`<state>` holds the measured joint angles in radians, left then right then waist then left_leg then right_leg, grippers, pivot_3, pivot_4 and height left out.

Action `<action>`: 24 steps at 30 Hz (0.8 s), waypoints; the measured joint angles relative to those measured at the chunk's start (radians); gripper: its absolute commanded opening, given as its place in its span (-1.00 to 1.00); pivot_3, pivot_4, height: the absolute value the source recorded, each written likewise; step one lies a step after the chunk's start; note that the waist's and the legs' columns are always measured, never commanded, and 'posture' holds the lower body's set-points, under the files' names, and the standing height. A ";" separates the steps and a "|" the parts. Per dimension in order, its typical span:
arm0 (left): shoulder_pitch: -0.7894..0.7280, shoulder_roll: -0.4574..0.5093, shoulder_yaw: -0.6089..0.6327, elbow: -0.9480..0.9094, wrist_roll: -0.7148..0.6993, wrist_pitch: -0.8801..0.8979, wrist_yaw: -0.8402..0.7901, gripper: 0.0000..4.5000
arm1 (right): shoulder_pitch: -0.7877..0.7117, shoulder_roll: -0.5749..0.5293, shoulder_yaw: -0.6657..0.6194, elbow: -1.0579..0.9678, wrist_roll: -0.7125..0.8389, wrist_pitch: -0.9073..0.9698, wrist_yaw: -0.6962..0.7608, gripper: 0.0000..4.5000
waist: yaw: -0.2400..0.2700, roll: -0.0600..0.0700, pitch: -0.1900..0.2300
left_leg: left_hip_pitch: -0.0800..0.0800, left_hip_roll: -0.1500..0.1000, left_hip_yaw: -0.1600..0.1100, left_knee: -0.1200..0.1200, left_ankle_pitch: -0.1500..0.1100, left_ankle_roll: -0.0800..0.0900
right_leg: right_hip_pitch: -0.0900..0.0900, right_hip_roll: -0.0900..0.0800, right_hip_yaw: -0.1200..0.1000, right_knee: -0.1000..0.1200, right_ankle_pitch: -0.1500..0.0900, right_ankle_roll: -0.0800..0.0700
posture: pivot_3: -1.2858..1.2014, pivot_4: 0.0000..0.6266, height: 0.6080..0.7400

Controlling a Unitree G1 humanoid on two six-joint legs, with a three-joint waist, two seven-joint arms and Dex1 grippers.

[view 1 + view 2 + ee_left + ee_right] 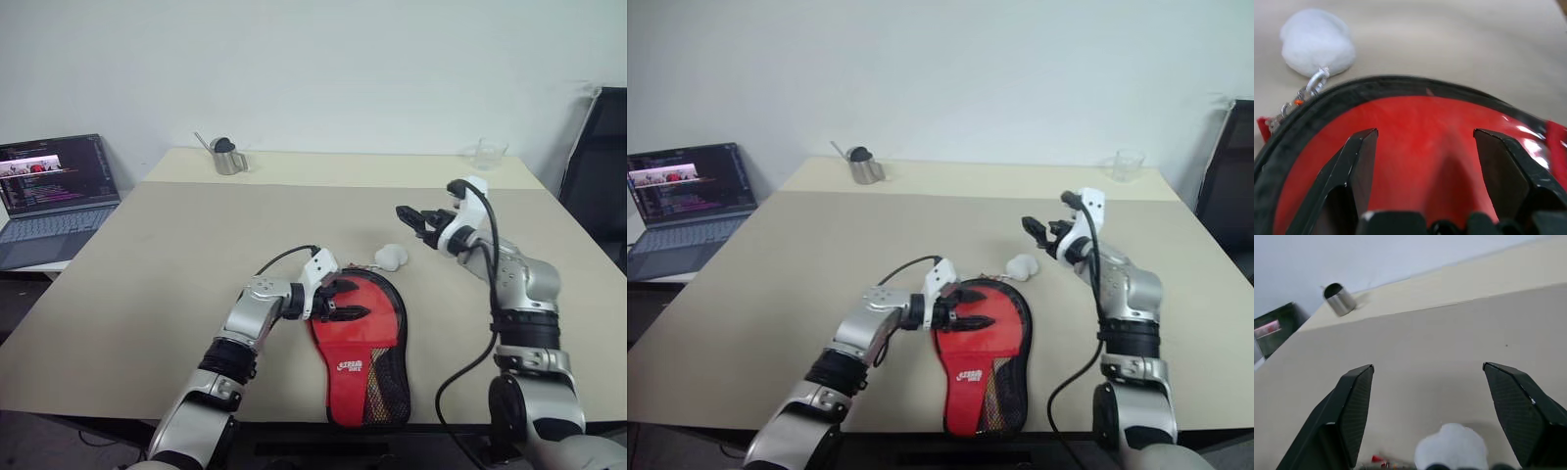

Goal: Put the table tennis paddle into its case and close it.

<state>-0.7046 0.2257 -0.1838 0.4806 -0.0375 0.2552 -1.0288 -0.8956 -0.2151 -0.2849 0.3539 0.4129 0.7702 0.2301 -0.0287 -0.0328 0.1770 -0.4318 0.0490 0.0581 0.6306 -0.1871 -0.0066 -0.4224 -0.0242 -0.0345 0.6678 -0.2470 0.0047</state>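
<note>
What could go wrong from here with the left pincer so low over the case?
The open left pincer hovers over the round end of the case; pressing down may slide the case, which lies near the table's front edge. The white pom-pom on its chain lies beside the rim and could snag on a finger.

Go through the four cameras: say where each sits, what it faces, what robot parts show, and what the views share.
Left eye view: head camera looking down over the table; both arms, the case.
Right eye view: the same scene.
Left wrist view: looks along the open left claw at the case's red front; white pom-pom beyond.
Right wrist view: open right claw facing across the table toward the metal cup.
Shared: pom-pom, in all four.
</note>
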 measured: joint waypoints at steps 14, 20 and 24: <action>0.035 -0.036 -0.009 -0.010 0.032 -0.050 0.207 0.50 | -0.108 0.097 0.070 0.446 -0.130 -0.110 -0.130 0.73 | -0.003 0.002 -0.001 | 0.003 0.000 0.001 0.000 0.000 0.000 | 0.001 0.000 0.002 0.002 0.002 -0.002 | 0.03 -0.52 1.00; 0.064 -0.032 -0.009 -0.057 0.032 -0.023 0.220 0.50 | -0.112 0.098 0.092 0.465 -0.159 -0.126 -0.128 0.73 | -0.003 0.002 -0.002 | 0.006 0.000 0.001 0.000 0.001 0.001 | 0.002 0.000 0.003 0.006 0.000 0.000 | 0.03 -0.52 1.00; 0.070 -0.031 -0.013 -0.072 0.032 -0.014 0.231 0.53 | -0.112 0.098 0.095 0.467 -0.161 -0.128 -0.127 0.56 | -0.003 0.002 -0.002 | 0.007 0.000 0.002 0.000 0.001 0.001 | 0.002 0.000 0.003 0.007 0.000 0.000 | 0.03 -0.52 1.00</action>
<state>-0.6347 0.1946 -0.1971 0.4089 -0.0055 0.2410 -0.7974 -1.0073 -0.1171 -0.1898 0.8207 0.2518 0.6422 0.1028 -0.0319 -0.0312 0.1754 -0.4251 0.0489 0.0597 0.6307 -0.1863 -0.0058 -0.4203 -0.0246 -0.0312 0.6745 -0.2473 0.0045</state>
